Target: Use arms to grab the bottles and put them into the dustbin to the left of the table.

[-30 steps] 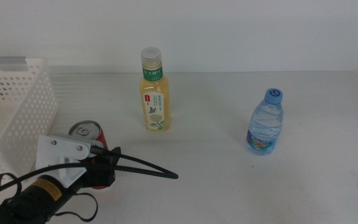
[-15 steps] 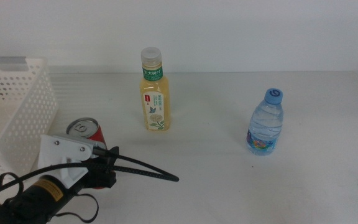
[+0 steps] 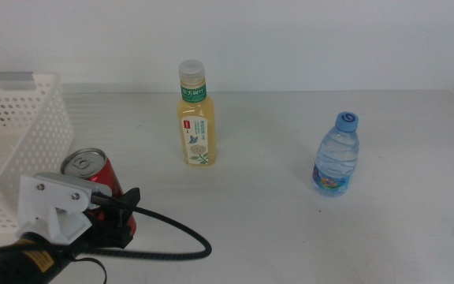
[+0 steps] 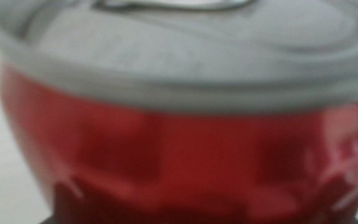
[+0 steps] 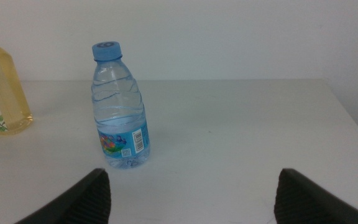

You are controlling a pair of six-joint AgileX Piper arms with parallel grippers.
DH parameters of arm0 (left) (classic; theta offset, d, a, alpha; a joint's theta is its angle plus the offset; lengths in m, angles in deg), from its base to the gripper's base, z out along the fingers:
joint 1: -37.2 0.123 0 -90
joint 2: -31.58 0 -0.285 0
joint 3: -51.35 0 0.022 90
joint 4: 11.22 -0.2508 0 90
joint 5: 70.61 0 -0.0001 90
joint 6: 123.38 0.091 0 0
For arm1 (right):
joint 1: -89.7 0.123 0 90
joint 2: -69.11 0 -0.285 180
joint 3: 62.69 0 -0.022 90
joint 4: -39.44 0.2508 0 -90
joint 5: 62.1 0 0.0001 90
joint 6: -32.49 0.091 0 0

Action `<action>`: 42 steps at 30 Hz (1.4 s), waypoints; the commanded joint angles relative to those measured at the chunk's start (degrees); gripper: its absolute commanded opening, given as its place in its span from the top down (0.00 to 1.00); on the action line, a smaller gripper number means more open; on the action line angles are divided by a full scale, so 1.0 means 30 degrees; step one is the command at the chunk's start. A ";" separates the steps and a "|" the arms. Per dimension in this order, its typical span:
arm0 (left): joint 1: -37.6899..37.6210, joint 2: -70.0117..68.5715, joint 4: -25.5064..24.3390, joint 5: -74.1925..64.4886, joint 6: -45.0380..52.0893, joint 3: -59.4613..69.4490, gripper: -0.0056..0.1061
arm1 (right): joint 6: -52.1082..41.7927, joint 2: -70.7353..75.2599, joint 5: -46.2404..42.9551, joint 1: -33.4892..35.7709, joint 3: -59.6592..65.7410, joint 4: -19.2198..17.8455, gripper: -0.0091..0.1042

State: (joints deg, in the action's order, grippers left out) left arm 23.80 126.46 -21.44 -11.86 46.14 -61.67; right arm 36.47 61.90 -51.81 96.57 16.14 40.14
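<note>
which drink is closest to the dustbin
The red can, right beside the white dustbin with the left pincer at it; the tea bottle and water bottle stand farther right.

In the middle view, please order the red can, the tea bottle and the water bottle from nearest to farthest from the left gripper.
1. Red can: at the left gripper, beside the dustbin.
2. Tea bottle: table centre, farther back.
3. Water bottle: far on the right side.

A red can [image 3: 93, 175] with silver top, yellow tea bottle [image 3: 195, 118] with green label, blue-capped clear water bottle [image 3: 338, 155].
</note>
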 commanded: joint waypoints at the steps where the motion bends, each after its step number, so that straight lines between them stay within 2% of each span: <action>1: -0.0054 -0.1702 -0.0286 0.0572 -0.0435 -0.0284 0.99 | -0.0267 0.0518 -0.1461 -0.0106 -0.0145 -0.0118 0.28; 13: -0.0054 -0.6526 -0.1146 -0.5637 -0.1374 -0.0597 0.99 | -0.0267 0.0518 -0.1461 -0.0106 -0.0145 -0.0118 0.28; 16: -0.0054 -0.7283 -0.2273 -0.7632 -0.2444 -0.1507 0.99 | -0.0267 0.0518 -0.1461 -0.0106 -0.0145 -0.0118 0.28; 21: -0.0054 -0.8177 -0.5152 -1.1009 -0.5296 -0.3568 0.99 | -0.0267 0.0518 -0.1461 -0.0106 -0.0145 -0.0118 0.28; 25: -0.0030 -0.8296 -0.6035 -1.2216 -0.6989 -0.4780 0.99 | -0.0267 0.0518 -0.1461 -0.0106 -0.0145 -0.0118 0.28; 38: -0.0030 -0.8296 -0.5904 -1.5045 -0.6946 -0.7241 0.99 | -0.0267 0.0518 -0.1461 -0.0106 -0.0145 -0.0118 0.28; 39: -0.0030 -0.8296 -0.5550 -1.5780 -0.6923 -0.7554 0.99 | -0.0267 0.0518 -0.1461 -0.0106 -0.0145 -0.0118 0.28; 42: -0.0030 -0.8296 -0.3148 -1.9073 -0.5503 -0.8852 0.99 | -0.0267 0.0518 -0.1461 -0.0106 -0.0145 -0.0118 0.28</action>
State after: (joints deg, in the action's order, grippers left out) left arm 23.80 103.00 -34.86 -69.68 27.97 -84.37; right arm 36.47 61.90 -51.81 96.57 16.14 40.14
